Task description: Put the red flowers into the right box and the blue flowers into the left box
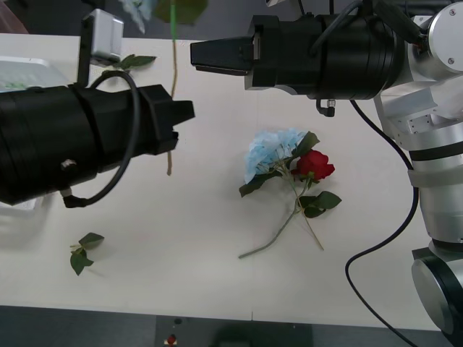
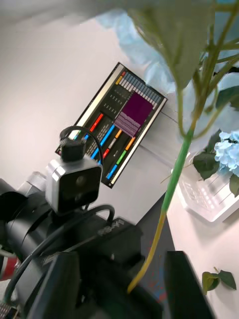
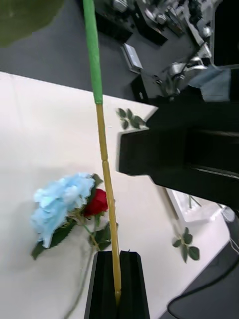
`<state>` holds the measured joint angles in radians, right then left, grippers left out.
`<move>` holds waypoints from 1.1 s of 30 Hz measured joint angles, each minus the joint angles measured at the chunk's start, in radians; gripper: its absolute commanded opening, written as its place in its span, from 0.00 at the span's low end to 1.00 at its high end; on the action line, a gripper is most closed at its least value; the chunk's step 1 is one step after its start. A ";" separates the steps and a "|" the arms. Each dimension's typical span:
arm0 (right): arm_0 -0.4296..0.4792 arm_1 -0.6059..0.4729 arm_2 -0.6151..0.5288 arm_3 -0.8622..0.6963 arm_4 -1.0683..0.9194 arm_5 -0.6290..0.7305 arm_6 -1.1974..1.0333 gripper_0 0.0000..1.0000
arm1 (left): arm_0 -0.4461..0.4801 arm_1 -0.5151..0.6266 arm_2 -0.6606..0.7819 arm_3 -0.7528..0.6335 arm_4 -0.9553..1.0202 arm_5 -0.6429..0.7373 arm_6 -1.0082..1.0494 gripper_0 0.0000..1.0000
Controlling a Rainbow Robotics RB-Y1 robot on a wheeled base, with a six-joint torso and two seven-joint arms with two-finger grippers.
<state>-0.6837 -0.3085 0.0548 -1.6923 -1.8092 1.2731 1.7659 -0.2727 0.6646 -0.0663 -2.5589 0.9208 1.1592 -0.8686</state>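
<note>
My left gripper (image 1: 182,116) (image 3: 117,261) is shut on the lower stem of a blue flower (image 1: 137,7), held upright above the table; its pale cluster (image 2: 124,25) is up at the top. My right gripper (image 1: 199,56) (image 2: 122,259) hovers open just beside that stem (image 1: 173,65), at the table's far side. Another blue flower (image 1: 271,153) (image 3: 57,204) and a red rose (image 1: 315,165) (image 3: 98,202) lie together mid-table. The left box (image 2: 199,202), a white slatted basket, holds blue flowers (image 2: 229,149). This white tray-like box (image 3: 191,209) shows partly beyond the right arm.
Loose leaf sprigs lie at the front left (image 1: 83,253), at the back near the stem (image 1: 134,61) and near the tray (image 3: 184,246). The two arms are close together over the table's far half. A screen (image 2: 119,124) stands in the room behind.
</note>
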 measured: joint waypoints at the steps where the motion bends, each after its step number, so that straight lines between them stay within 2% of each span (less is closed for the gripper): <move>1: 0.000 0.000 0.000 0.000 0.000 0.000 0.000 1.00 | 0.014 0.007 0.030 0.000 0.005 0.000 0.000 0.00; 12: 0.000 0.000 0.000 0.000 0.000 0.000 0.000 1.00 | 0.237 0.108 0.398 0.008 0.034 0.000 0.000 0.00; 17: 0.000 0.000 0.000 0.000 0.000 0.000 0.000 1.00 | 0.323 0.163 0.531 0.111 0.041 0.000 0.000 0.00; 24: 0.022 -0.022 -0.001 0.010 0.000 0.000 0.000 1.00 | 0.335 0.172 0.541 0.321 -0.108 -0.009 -0.005 0.00; 29: 0.022 -0.094 -0.001 0.010 0.036 0.003 -0.004 1.00 | 0.335 0.178 0.541 0.490 -0.149 -0.079 -0.037 0.00; 33: 0.022 -0.163 -0.001 0.010 0.104 0.051 -0.037 1.00 | 0.334 0.227 0.520 0.643 -0.147 -0.130 -0.151 0.00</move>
<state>-0.6615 -0.4718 0.0543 -1.6824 -1.7049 1.3238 1.7293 0.0609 0.8913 0.4539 -1.9155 0.7742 1.0294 -1.0192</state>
